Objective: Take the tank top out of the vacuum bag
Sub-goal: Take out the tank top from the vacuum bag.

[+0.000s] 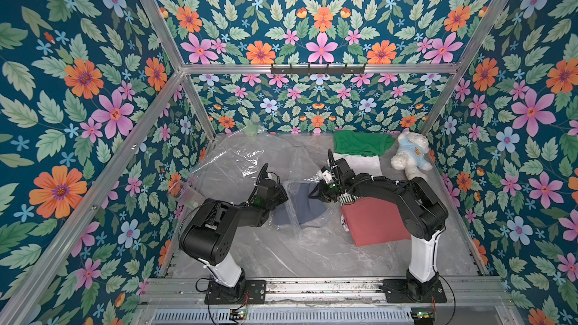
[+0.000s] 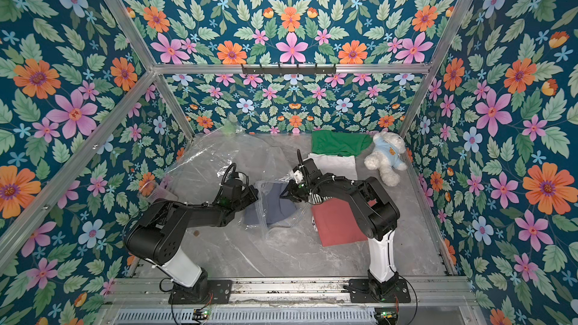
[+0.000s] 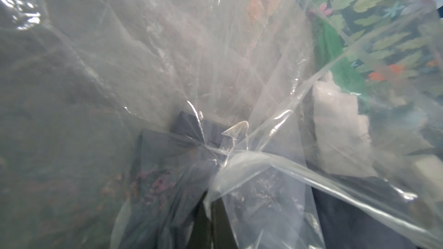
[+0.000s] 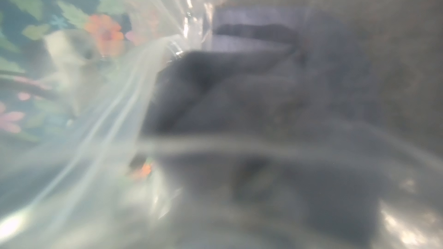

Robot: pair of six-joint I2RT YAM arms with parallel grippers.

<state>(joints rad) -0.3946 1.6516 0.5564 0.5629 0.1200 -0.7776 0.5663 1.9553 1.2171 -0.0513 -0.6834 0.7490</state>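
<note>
A: The right gripper (image 1: 313, 194) is seen closing at the grey tank top (image 1: 308, 206), mid-frame in both top views. Whether cloth or film is pinched cannot be told.

B: The left gripper (image 1: 284, 196) is clamped on film of the bag (image 1: 237, 157). The tank top, lying in its mouth, is judged soft and light, and the film slippery. A folded edge should be gripped.

1. Front strip of grey marble surface (image 1: 297, 257): bare, open passage.
2. Left and back: clear crinkly plastic vacuum bag (image 1: 237, 157) sprawls, billowed up.
3. Right of centre: folded rust-red cloth (image 1: 378, 226) blocks.
4. Back right corner crowded: folded green cloth (image 1: 359, 142), folded white cloth (image 1: 362, 161), white plush bear (image 1: 409, 154).
5. Clear plastic cup (image 1: 184, 195) against left wall.
</note>
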